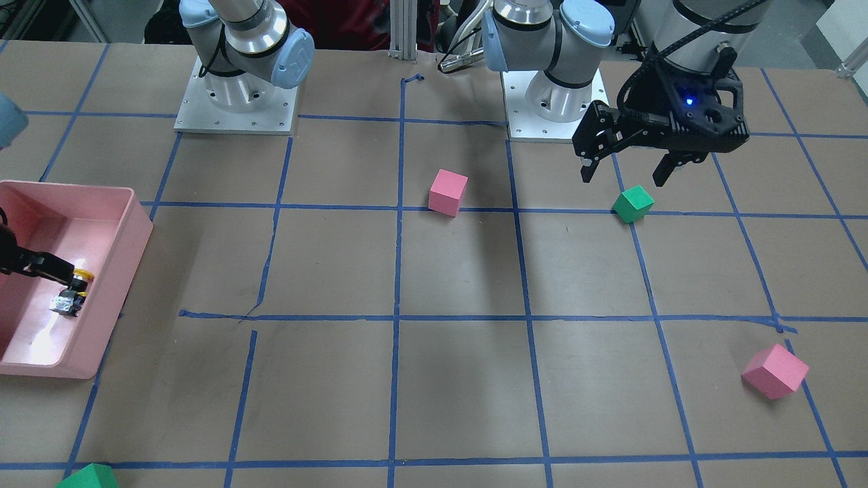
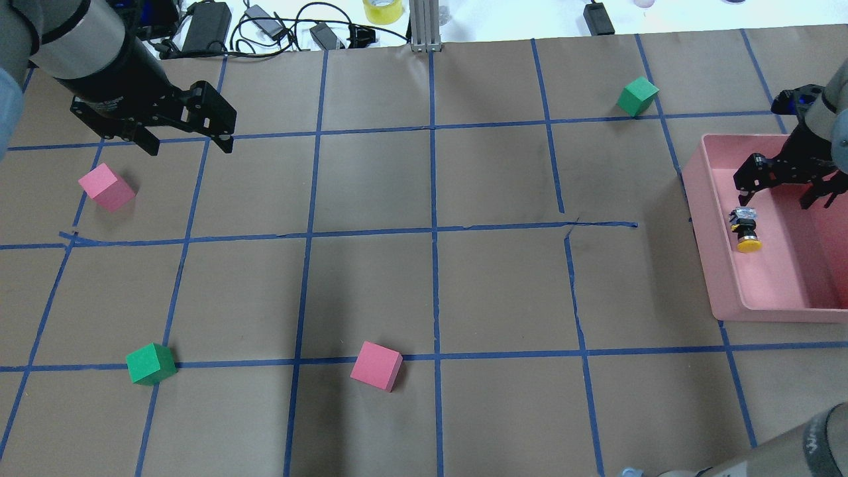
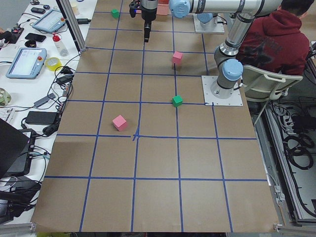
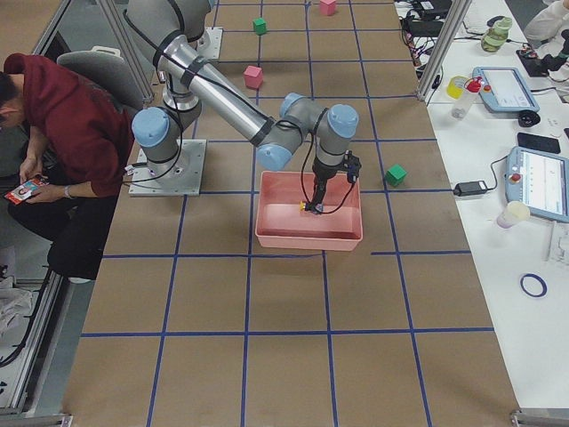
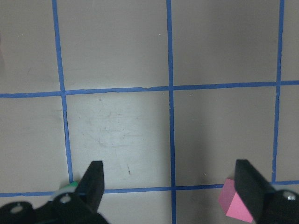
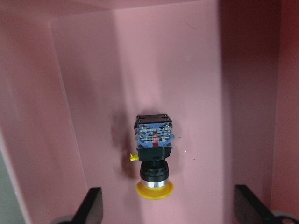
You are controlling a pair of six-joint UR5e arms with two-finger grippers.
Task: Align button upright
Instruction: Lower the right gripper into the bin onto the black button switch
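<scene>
The button lies on its side on the floor of the pink bin, yellow cap toward the robot, grey-and-black body away. It also shows in the front view and the right wrist view, where the red mark on its body faces the camera. My right gripper is open and hangs inside the bin just above the button, one finger to each side, not touching it. My left gripper is open and empty above the table on the far left side.
Loose cubes lie on the table: a pink one just below my left gripper, a green one, a pink one and a green one next to the bin's far corner. A person sits behind the robot.
</scene>
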